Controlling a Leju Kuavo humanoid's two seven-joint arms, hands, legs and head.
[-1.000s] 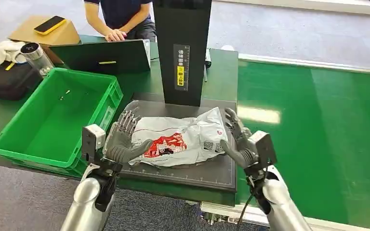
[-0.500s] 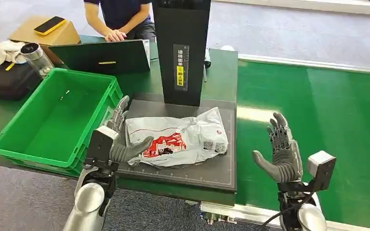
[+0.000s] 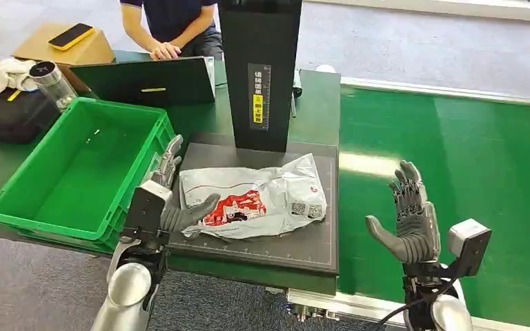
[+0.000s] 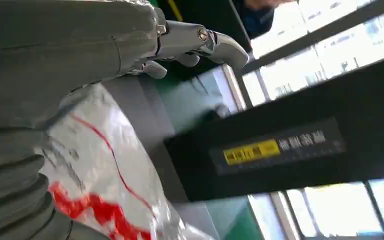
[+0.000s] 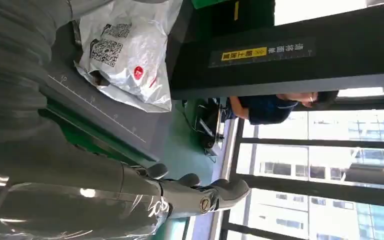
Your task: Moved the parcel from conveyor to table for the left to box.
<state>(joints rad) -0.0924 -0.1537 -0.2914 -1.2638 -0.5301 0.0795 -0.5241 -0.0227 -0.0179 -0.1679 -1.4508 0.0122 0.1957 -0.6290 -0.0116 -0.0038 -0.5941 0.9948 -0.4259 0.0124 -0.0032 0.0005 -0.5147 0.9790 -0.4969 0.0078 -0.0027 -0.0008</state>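
The parcel (image 3: 255,200), a crinkled white plastic bag with red print and a QR label, lies flat on the dark mat (image 3: 297,245) of the table. My left hand (image 3: 172,200) rests against the parcel's left end, its thumb lying on the bag and its fingers spread upward beside the crate. In the left wrist view the parcel (image 4: 95,165) lies close against the palm under outstretched fingers (image 4: 200,40). My right hand (image 3: 408,221) is open above the green conveyor (image 3: 469,158), well clear of the parcel's right end. The right wrist view shows the parcel (image 5: 125,45) and the spread fingers (image 5: 200,197).
An empty green crate (image 3: 14,200) stands just left of the mat. A tall black scanner column (image 3: 261,69) rises behind the parcel. At the back of the table are a laptop (image 3: 145,81), a bottle (image 3: 54,83), a black bag (image 3: 7,114) and a seated person (image 3: 172,27).
My right hand let go of the parcel's right end and swung out to the right over the conveyor. The left hand shifted slightly at the parcel's left end. The parcel stayed put.
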